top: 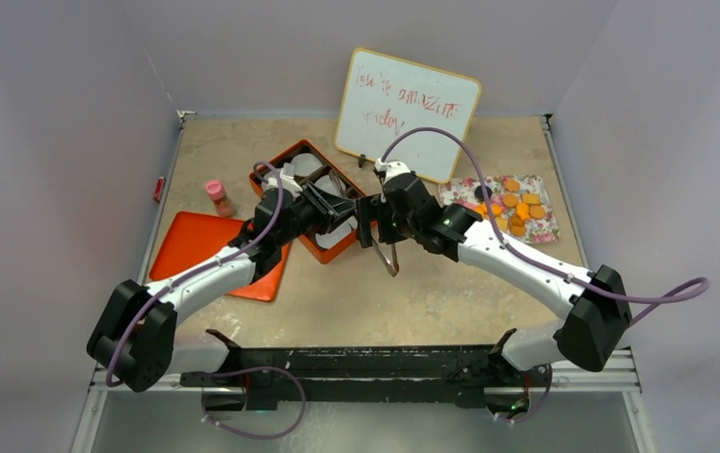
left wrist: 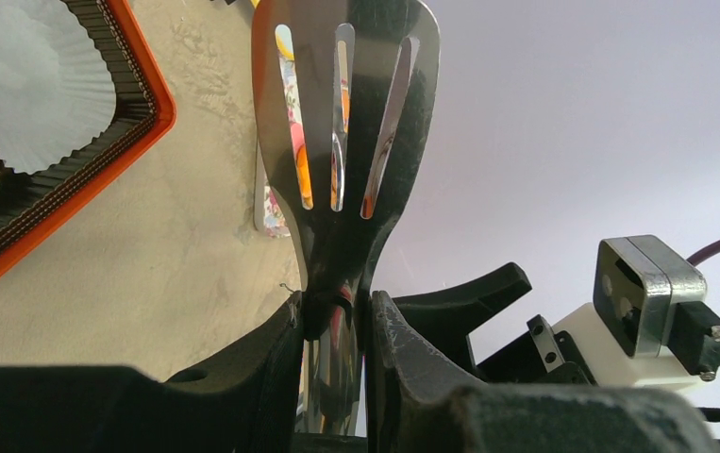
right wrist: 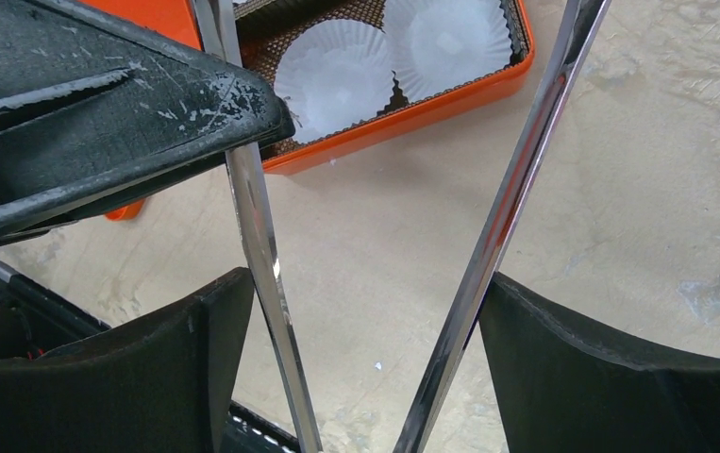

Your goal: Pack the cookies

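The cookies (top: 516,209), mostly orange discs, lie on a floral napkin (top: 546,226) at the right rear, away from both grippers. Metal tongs (top: 386,257) hang between the two grippers over the table's middle. My left gripper (top: 321,209) (left wrist: 335,307) is shut on the tongs' neck just below their slotted heads (left wrist: 356,142). My right gripper (top: 382,226) (right wrist: 365,283) straddles the two spread tong arms (right wrist: 516,189), its wide-set fingers each resting against one arm. The orange box (top: 329,253) (right wrist: 412,123) holding white paper cups (right wrist: 337,80) sits just left of the tongs.
An orange lid (top: 214,255) lies flat at the left, partly under my left arm. A pink-capped bottle (top: 217,196) stands behind it. A whiteboard (top: 408,113) leans against the back wall. My left gripper's finger (right wrist: 101,123) crowds the right wrist view.
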